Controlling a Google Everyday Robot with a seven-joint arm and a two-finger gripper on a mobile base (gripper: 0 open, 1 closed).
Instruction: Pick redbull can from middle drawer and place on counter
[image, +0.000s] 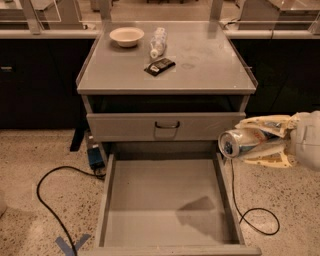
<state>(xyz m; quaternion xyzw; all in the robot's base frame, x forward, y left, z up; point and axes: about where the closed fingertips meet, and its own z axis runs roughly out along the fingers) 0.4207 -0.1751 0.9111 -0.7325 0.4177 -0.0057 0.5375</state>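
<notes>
Floor (35, 210): speckled terrazzo surface surrounding the cabinet on the left, right and front.
Cabinet (95, 107): grey metal unit, centred in the camera view, standing in front of a dark-panelled wall.
Counter (200, 75): flat grey cabinet top with a low raised rim along its sides; carries three items, all on its left half.
Middle drawer (150, 195): pulled fully out toward the camera; the smooth grey floor holds no objects and shows one dark shadow (197, 212) to the right of centre.
Upper drawer (125, 127): closed, with a flat grey front and a dark loop handle (167, 125) at its centre.
Gripper (242, 142): at the right edge of the view, above and outside the right wall of the middle drawer, level with the upper drawer front. The pale fingers are clamped on the redbull can, one above and one below.
Redbull can (252, 141): held in the gripper, lying horizontal, with its shiny silver end facing left toward the cabinet. It is clear of the drawer and not on the counter.
Left cable (47, 175): black, looped on the floor to the left of the drawer.
Right cable (260, 220): black, looped on the floor to the right of the drawer.
Bowl (126, 36): pale, upright, at the back left of the counter.
Plastic bottle (158, 42): clear, lying on its side just to the right of the bowl.
Packet (159, 66): small, dark and flat, in front of the bottle.
Tape mark (70, 245): blue, on the floor at front left.
</notes>
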